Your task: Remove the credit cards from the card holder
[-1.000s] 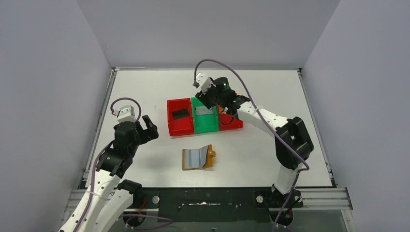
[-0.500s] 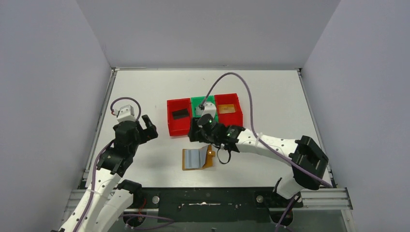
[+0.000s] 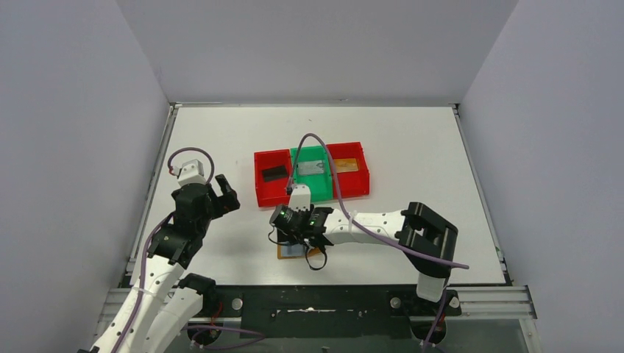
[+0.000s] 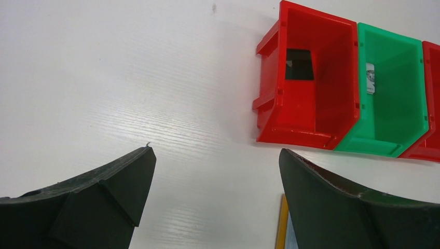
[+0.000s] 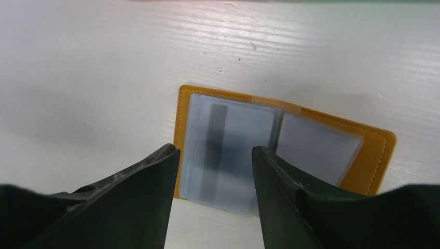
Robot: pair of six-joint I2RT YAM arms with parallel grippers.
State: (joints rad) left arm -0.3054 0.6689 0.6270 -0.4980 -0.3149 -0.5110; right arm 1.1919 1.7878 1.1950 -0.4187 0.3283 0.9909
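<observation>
The card holder point(image 5: 373, 155) lies open on the table, orange-tan with two pale blue-grey inner panels. A card with a dark stripe point(image 5: 228, 140) sits in its left panel. My right gripper point(image 5: 215, 150) is open and empty, hovering just above that left panel, one finger on each side of the card. In the top view my right gripper point(image 3: 297, 237) covers most of the card holder point(image 3: 288, 254). My left gripper point(image 3: 227, 195) is open and empty, well to the left of it. In the left wrist view only the holder's orange edge point(image 4: 283, 223) shows beside the open left gripper point(image 4: 216, 151).
Behind the holder stand three joined bins: a red bin point(image 3: 261, 184) with a dark card point(image 3: 274, 173), a green bin point(image 3: 313, 193) with a pale card point(image 3: 313, 166), and a red bin point(image 3: 352, 188) with a tan card point(image 3: 349, 165). The table's front edge is near.
My right arm has swung from above the green bin toward the near edge and come down over the open card holder. The left arm has not moved.
</observation>
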